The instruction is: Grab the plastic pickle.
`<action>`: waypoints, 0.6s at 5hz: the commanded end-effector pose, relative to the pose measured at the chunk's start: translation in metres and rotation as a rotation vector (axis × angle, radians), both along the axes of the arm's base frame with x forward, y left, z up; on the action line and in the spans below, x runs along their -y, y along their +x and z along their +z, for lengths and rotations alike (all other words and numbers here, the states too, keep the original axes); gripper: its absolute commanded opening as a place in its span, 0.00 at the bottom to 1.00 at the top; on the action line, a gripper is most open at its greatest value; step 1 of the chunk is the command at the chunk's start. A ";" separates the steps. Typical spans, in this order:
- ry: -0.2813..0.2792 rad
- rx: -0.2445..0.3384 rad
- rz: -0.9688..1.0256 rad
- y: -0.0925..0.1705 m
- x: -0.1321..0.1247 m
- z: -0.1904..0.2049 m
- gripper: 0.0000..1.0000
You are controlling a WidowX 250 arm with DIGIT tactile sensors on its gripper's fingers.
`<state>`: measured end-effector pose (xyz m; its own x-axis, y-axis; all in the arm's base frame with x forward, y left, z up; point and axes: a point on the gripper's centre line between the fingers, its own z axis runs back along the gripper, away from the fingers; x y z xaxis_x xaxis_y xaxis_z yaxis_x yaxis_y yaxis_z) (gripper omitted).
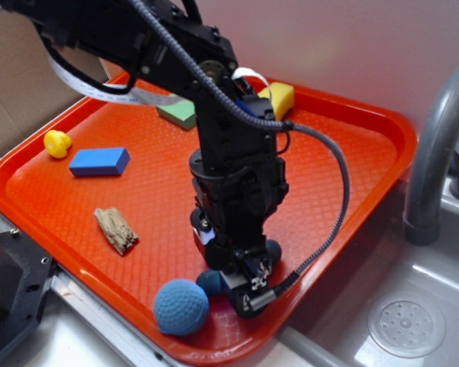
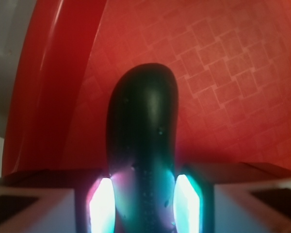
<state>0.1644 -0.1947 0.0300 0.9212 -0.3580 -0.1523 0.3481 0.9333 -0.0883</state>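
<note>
While it sits low on the red tray (image 1: pixel 76 206), the gripper (image 2: pixel 144 201) squeezes the dark plastic pickle (image 2: pixel 144 126) between its two fingers.

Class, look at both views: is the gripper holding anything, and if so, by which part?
The gripper holds the plastic pickle, its fingers clamped on either side of its middle; both ends stick out over the red tray.

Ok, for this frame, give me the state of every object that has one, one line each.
gripper: lowered to the tray, fingers on either side of the pickle; full closure can't be confirmed.
plastic pickle: lying on the tray between the fingers.
blue ball: resting near the tray's front edge, beside the gripper.
blue block: lying flat.
wooden piece: lying flat.
yellow duck: free by the left rim.
red tray: flat by the sink.
</note>
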 end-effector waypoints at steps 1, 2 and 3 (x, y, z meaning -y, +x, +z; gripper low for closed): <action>-0.118 0.301 -0.074 0.001 -0.048 0.082 0.00; -0.137 0.473 0.037 0.000 -0.099 0.129 0.00; -0.080 0.476 0.167 0.005 -0.139 0.174 0.00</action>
